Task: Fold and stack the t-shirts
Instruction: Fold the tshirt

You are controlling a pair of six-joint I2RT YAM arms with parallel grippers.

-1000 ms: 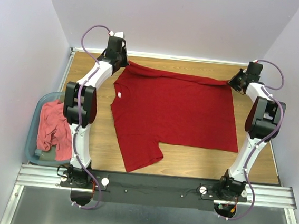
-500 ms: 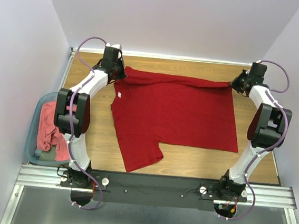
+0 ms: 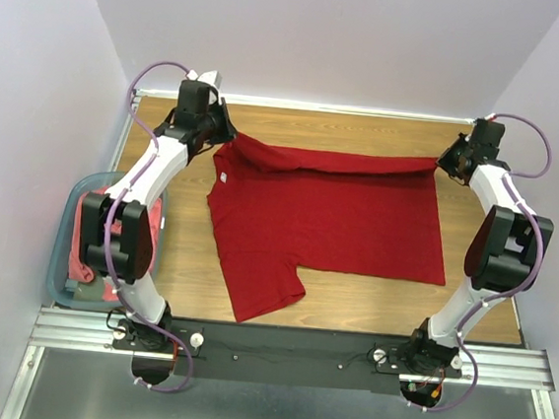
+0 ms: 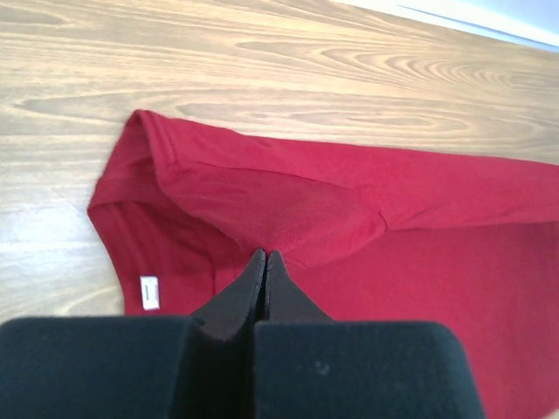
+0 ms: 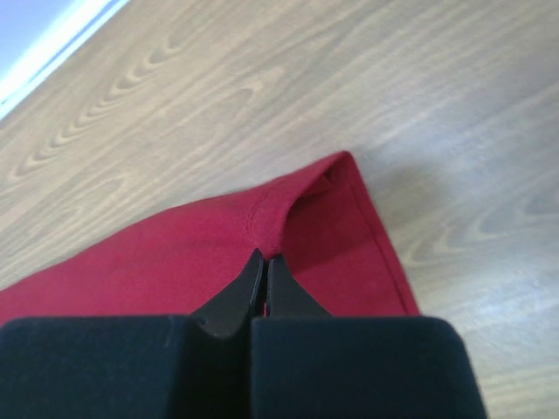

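Note:
A crimson red t-shirt point(image 3: 329, 214) lies spread on the wooden table point(image 3: 178, 239), its far edge lifted and folded toward the front. A small white neck label point(image 3: 222, 176) shows near its left side. My left gripper point(image 3: 221, 133) is shut on the shirt's far left corner; in the left wrist view its fingertips point(image 4: 265, 256) pinch a raised fold of red cloth point(image 4: 288, 209). At the far right corner my right gripper point(image 3: 442, 164) is shut on the hem point(image 5: 266, 223). A coral-pink t-shirt point(image 3: 86, 240) lies crumpled in the tub at the left, partly hidden by the left arm.
A translucent blue-grey tub point(image 3: 63, 248) stands off the table's left edge. White walls close in the back and both sides. A metal rail point(image 3: 286, 344) with the arm bases runs along the near edge. Bare wood shows behind the shirt.
Both grippers have drawn the far edge of the red shirt toward the front, so it folds over the body. The left arm's elbow has swung out leftward over the tub.

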